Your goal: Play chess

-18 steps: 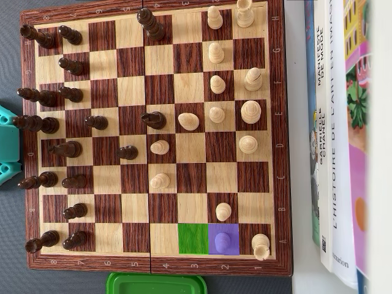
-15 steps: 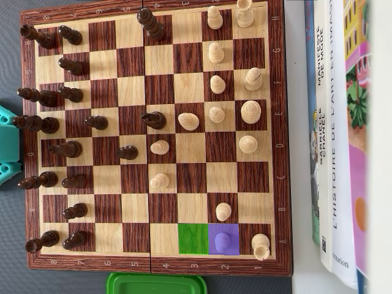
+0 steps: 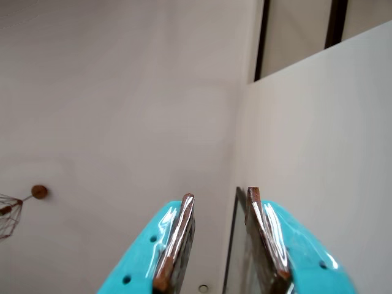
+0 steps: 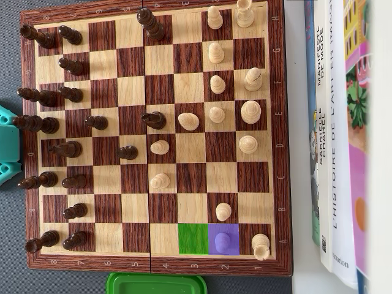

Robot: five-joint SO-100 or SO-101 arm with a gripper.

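Observation:
In the wrist view my gripper (image 3: 220,193) points up at a pale wall and ceiling. Its turquoise jaws stand apart with nothing between them. The brown pads (image 3: 184,226) are bare. In the overhead view only a turquoise part of the arm (image 4: 7,147) shows at the left edge, beside the wooden chessboard (image 4: 278,122). Dark pieces (image 4: 67,147) stand on the board's left side, light pieces (image 4: 215,82) on its right and middle. One bottom-row square is tinted green (image 4: 193,239). The square next to it is tinted purple (image 4: 224,239), with a rounded piece on it.
A green plastic lid or box (image 4: 156,285) lies below the board's bottom edge. Books (image 4: 334,122) lie along the board's right side. In the wrist view a white panel (image 3: 318,153) stands at the right and a wire lamp (image 3: 9,214) at the left.

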